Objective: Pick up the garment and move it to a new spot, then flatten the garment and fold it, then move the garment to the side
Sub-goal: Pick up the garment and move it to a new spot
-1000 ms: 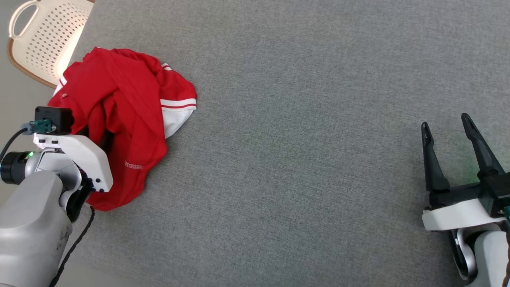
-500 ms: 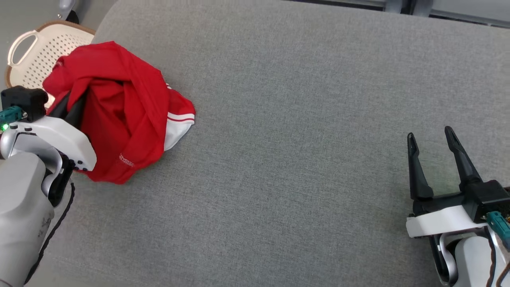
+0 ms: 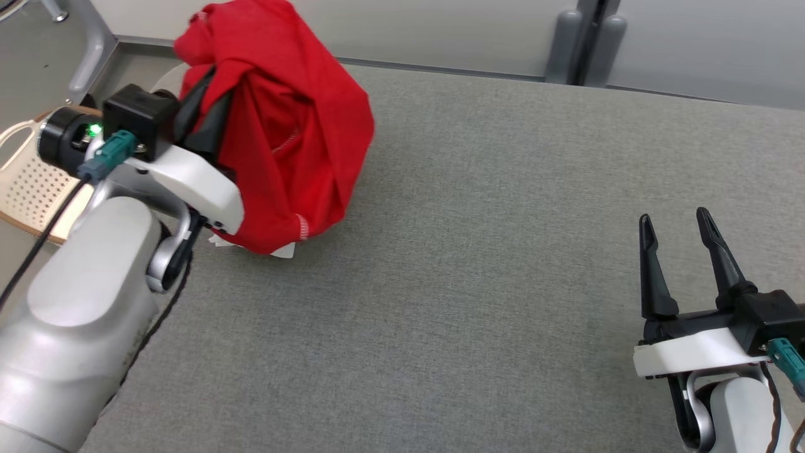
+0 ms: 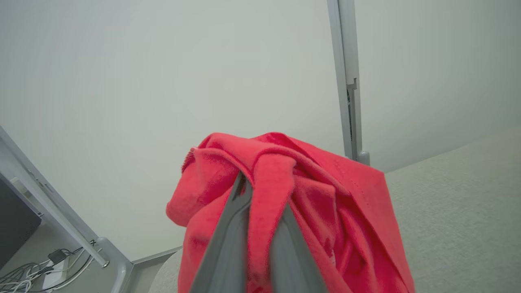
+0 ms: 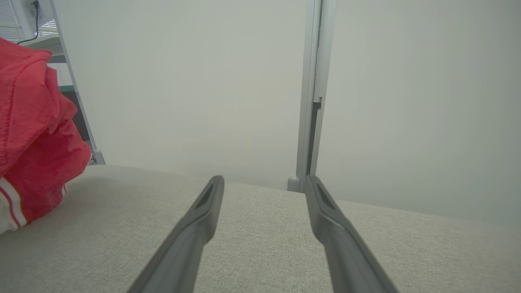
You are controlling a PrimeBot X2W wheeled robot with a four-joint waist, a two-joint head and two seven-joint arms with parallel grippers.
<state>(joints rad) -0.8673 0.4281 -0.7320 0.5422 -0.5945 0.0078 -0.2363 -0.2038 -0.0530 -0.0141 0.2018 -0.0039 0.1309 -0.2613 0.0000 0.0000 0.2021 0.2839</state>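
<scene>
Passage lies open across the grey surface (image 3: 478,264) (red garment (image 3: 295,126) blocks its left).

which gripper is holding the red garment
The left gripper: it is shut on the red garment, which hangs bunched from it. The right gripper stands open and empty over the grey table.

The garment (image 3: 295,126) is soft red knit cloth. The table (image 3: 471,251) wears coarse, matt grey weave; the fingers (image 3: 651,277) look matt dark plastic.
</scene>
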